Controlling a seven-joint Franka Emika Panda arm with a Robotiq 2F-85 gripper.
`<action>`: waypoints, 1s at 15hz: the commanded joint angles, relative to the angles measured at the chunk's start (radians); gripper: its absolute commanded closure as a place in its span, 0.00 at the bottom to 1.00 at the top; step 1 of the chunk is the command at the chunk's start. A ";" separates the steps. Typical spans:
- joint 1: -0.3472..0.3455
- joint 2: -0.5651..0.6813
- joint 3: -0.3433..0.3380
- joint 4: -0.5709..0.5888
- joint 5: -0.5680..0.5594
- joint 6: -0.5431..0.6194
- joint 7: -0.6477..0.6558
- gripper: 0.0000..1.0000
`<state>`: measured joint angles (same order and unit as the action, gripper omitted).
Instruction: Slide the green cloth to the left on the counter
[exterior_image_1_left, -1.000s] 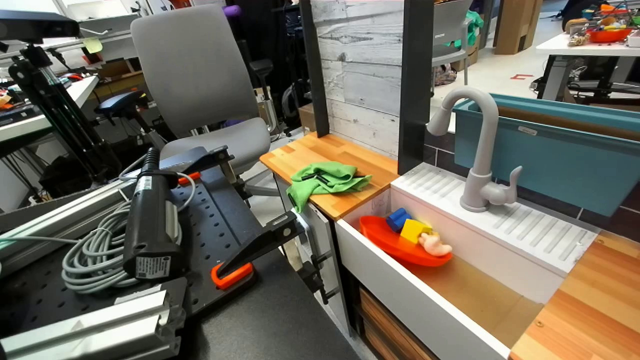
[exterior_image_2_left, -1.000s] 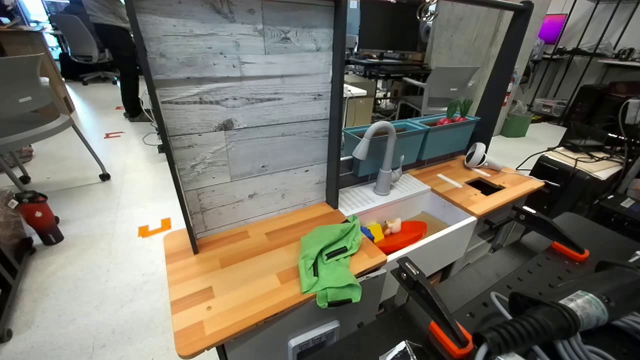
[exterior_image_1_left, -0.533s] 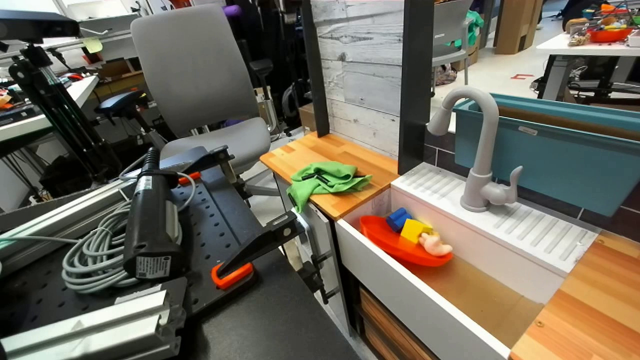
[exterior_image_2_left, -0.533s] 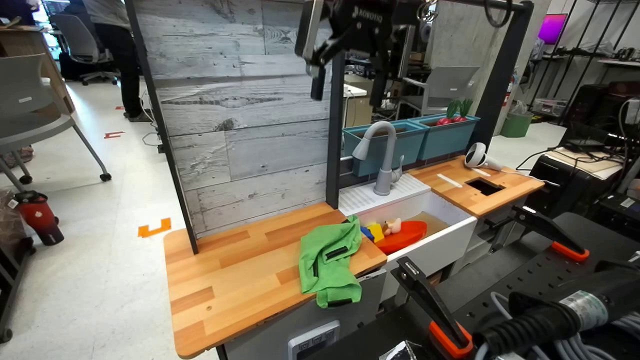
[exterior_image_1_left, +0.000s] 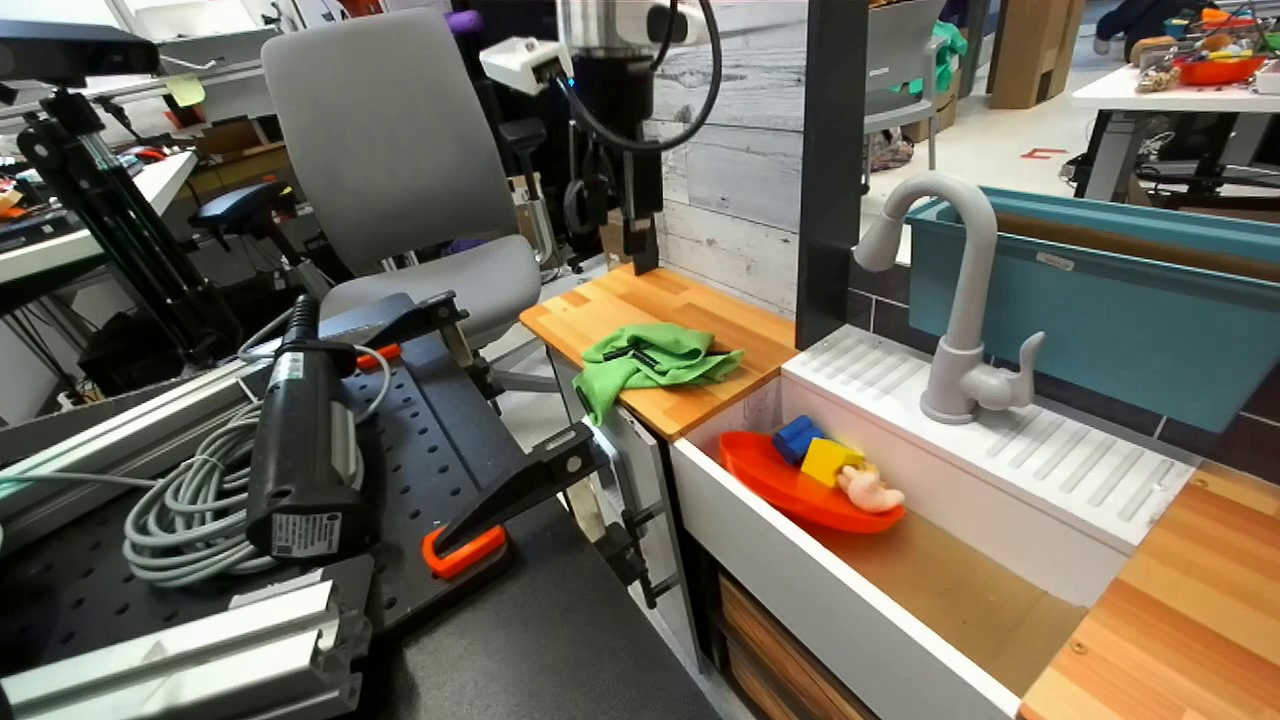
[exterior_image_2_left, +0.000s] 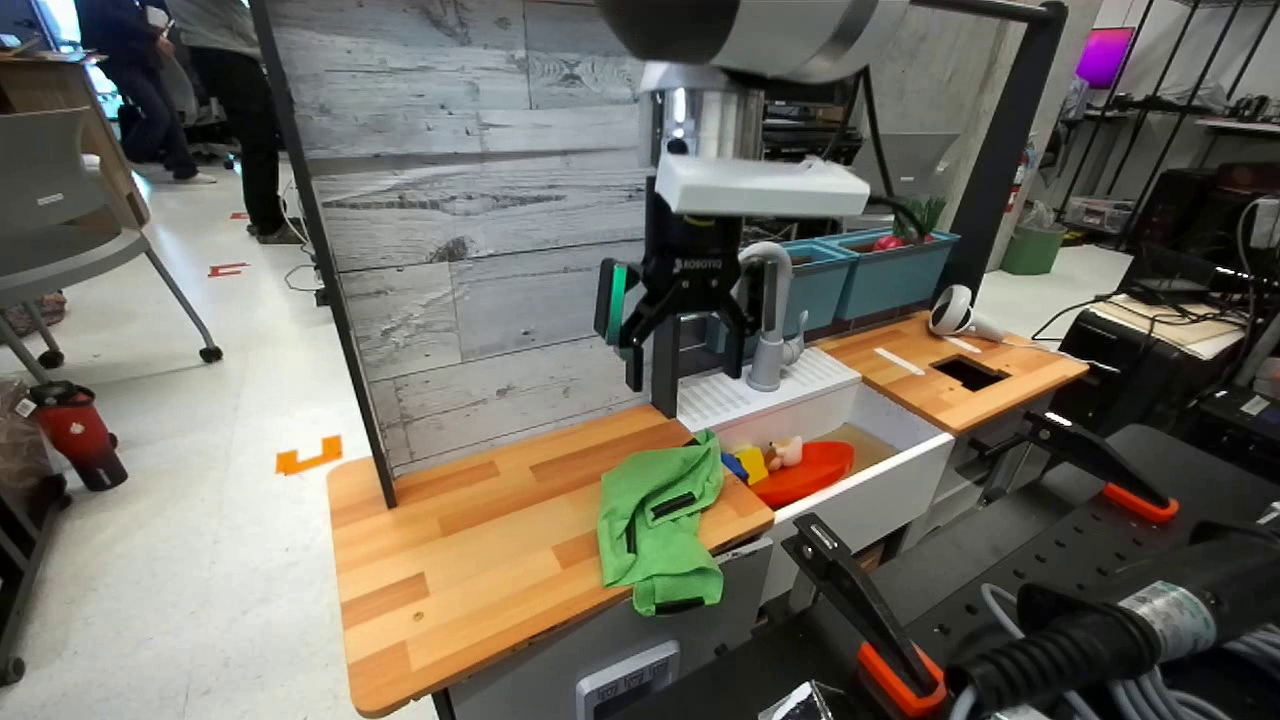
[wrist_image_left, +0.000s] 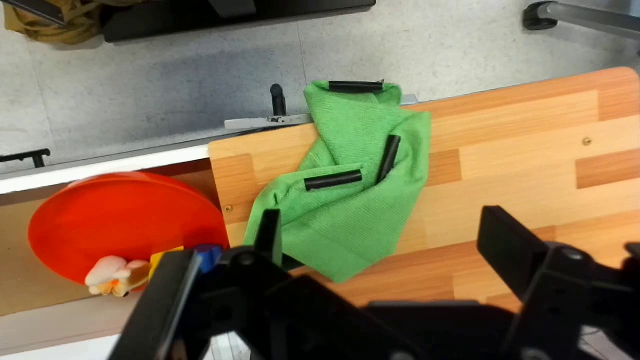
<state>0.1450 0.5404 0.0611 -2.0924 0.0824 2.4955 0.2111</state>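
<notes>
Claw (exterior_image_2_left: 686, 370) sinks lower, nearer the green cloth (exterior_image_2_left: 665, 550)

In an exterior view, it hangs above the wooden desk (exterior_image_1_left: 600, 305), apart from the cloth. In an exterior view, the cloth lies crumpled beside the sink (exterior_image_2_left: 870, 510), 1 end over the desk's edge. In the wrist view, its 2 fingers (wrist_image_left: 507, 250) stand wide apart, gripping nothing.

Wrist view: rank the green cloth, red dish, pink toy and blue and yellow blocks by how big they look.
1. Green cloth
2. Red dish
3. Pink toy
Unranked: blue block, yellow block; the gripper partly hides both.
</notes>
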 joint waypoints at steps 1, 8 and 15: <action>0.017 0.166 -0.030 0.146 -0.017 0.015 0.034 0.00; 0.042 0.381 -0.065 0.323 -0.019 0.003 0.069 0.00; 0.084 0.522 -0.100 0.434 -0.035 -0.012 0.096 0.00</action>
<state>0.1983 0.9960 -0.0127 -1.7341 0.0760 2.4986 0.2719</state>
